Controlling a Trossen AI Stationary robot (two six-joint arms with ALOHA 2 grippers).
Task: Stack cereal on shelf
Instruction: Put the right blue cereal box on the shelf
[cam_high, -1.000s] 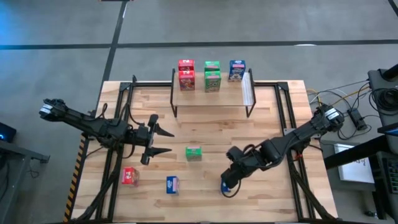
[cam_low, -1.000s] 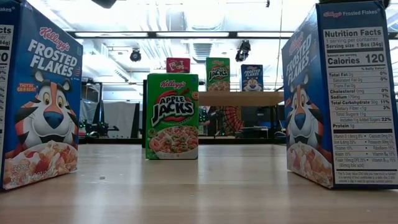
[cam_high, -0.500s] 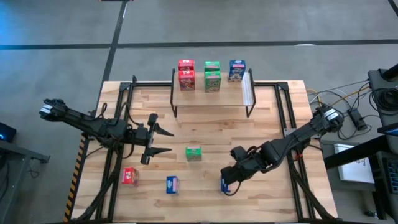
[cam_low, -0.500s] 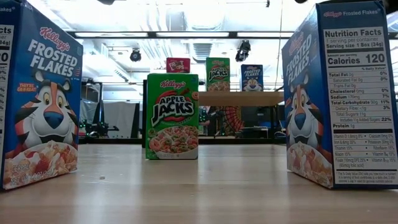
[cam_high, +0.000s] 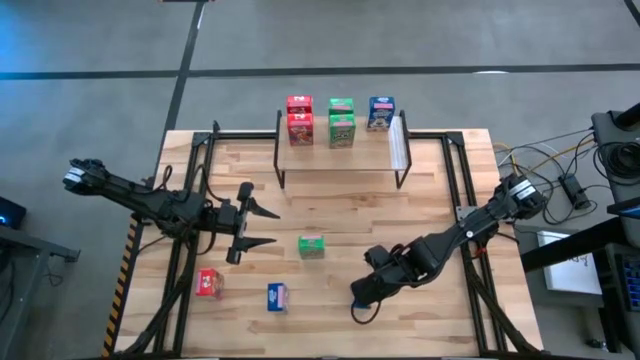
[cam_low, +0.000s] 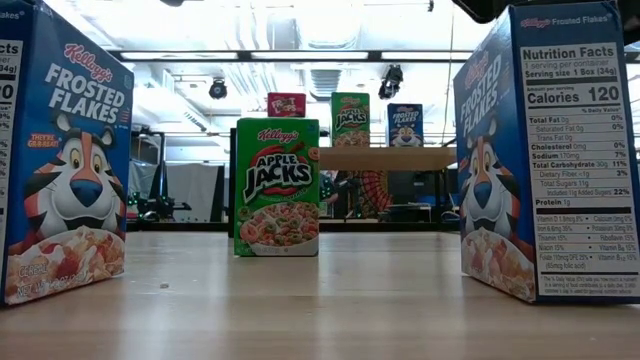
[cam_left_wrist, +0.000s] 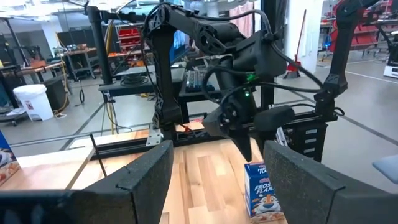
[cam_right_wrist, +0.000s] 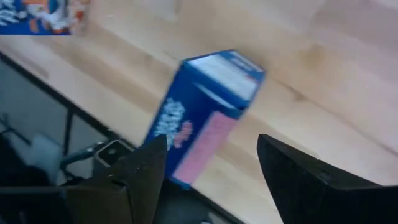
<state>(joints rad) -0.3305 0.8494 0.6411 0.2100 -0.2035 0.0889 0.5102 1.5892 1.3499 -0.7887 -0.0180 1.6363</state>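
Note:
The shelf stands at the table's far side and bears two red cereal boxes one behind the other, two green ones likewise and a blue one. A green box, a red box and a blue box stand on the table. My right gripper hangs open, slanting down, just above a second blue box that stands upright near the table's front edge; its fingers are still above it. My left gripper waits open and level at the middle left.
Black frame rails run along the table's left and right sides. In the low view the two blue boxes stand close to the near edge, with the green box between them and farther back. Bare wood lies in front of the shelf.
My right gripper has sunk toward the blue box near the front edge, shifting slightly toward that edge, and its wrist has rolled. It now covers the box in the high view. The boxes have stayed where they were.

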